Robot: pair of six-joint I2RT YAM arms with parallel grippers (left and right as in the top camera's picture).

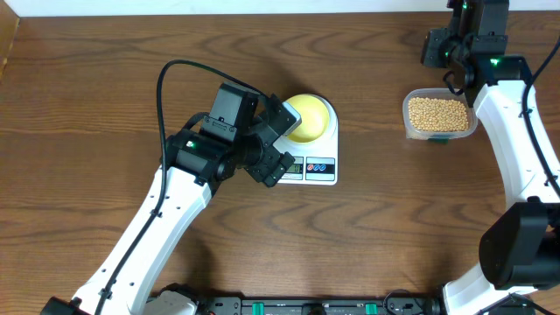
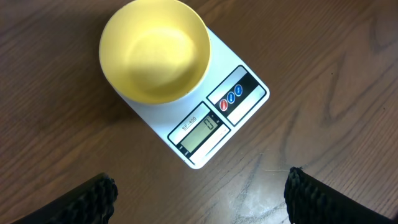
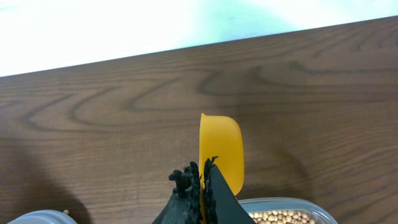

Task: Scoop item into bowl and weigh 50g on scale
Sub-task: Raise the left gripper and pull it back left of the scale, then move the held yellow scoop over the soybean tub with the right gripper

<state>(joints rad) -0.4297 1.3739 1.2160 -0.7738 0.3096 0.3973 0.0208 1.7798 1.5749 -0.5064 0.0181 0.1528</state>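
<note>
Left hand (image 2: 202,196) released, jaws spread wide, nothing between them. It hovers over the counter (image 1: 87,87) at the near-left side of the scale (image 1: 325,178). In the left wrist view the two dark fingertips (image 2: 93,199) sit at the bottom corners, with bare wood between them.

Scale is white and flat, resting on the counter near the middle. Its display (image 2: 202,130) edge faces the robot and reads 0. Red and blue buttons (image 2: 230,98) sit just beside the display on the same edge.

The bowl (image 2: 155,50) is pale yellow and upright, and sits on the far part of the scale's platform, overhanging it a little. Its inside is bare, with no beans in it.

Farther back and right, a clear tub (image 1: 408,105) stands on the counter, well apart from the scale. The beans (image 1: 437,112) are all in it, a tan layer covering its bottom.

Right hand (image 3: 202,167) is clenched, grasping the scoop (image 3: 221,149) by its handle. The bright yellow scoop is turned on edge, its cup pointing away from the fingers. In the right wrist view it is held just past the tub's rim, above the wood toward the counter's far edge. Can't tell whether the scoop carries any beans. In the overhead view the right arm hides the scoop. A pale rounded thing (image 3: 37,218) shows at the lower left of the right wrist view, too cropped to identify.
</note>
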